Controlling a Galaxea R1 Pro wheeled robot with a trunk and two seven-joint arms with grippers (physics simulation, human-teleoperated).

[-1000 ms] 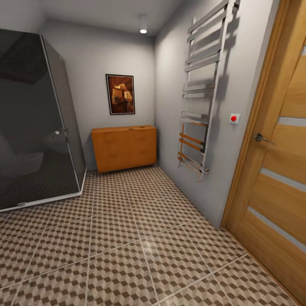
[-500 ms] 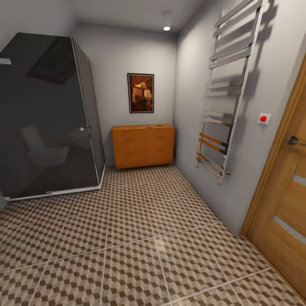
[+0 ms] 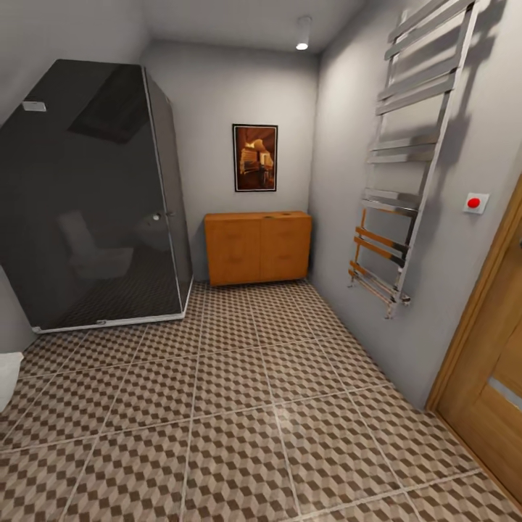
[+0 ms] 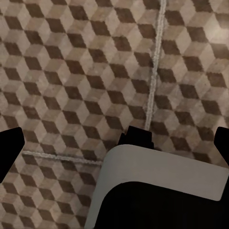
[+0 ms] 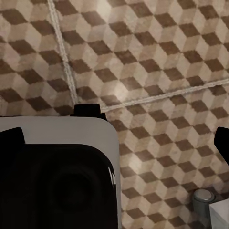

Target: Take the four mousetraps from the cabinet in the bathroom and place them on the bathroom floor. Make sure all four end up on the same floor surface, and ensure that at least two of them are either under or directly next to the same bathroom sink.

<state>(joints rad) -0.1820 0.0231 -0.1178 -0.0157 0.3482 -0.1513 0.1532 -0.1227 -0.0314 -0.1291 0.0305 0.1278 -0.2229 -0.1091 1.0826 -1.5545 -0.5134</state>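
The cabinet [image 3: 257, 248], a low orange-brown wooden chest, stands against the far wall between the shower cabin and the right wall. Its front is closed, and small flat shapes, likely the mousetraps, show on its top. The bathroom floor [image 3: 239, 406] of cube-pattern tiles stretches from me to the cabinet. The sink is out of view. In the left wrist view my left gripper [image 4: 114, 145] hangs open over the tiles, with its dark fingertips [image 4: 10, 152] far apart and nothing between them. My right gripper [image 5: 114, 140] is likewise open above the floor [image 5: 157, 86].
A dark glass shower cabin [image 3: 94, 196] fills the left side. A chrome towel rail [image 3: 406, 167] juts from the right wall, with a wooden door [image 3: 493, 377] nearer to me. A white object's edge [image 3: 7, 377] shows at the lower left. A framed picture [image 3: 255, 157] hangs above the cabinet.
The whole head view has shifted: the camera has swung left, so the cabinet sits nearer the picture's middle and most of the door has left the right edge.
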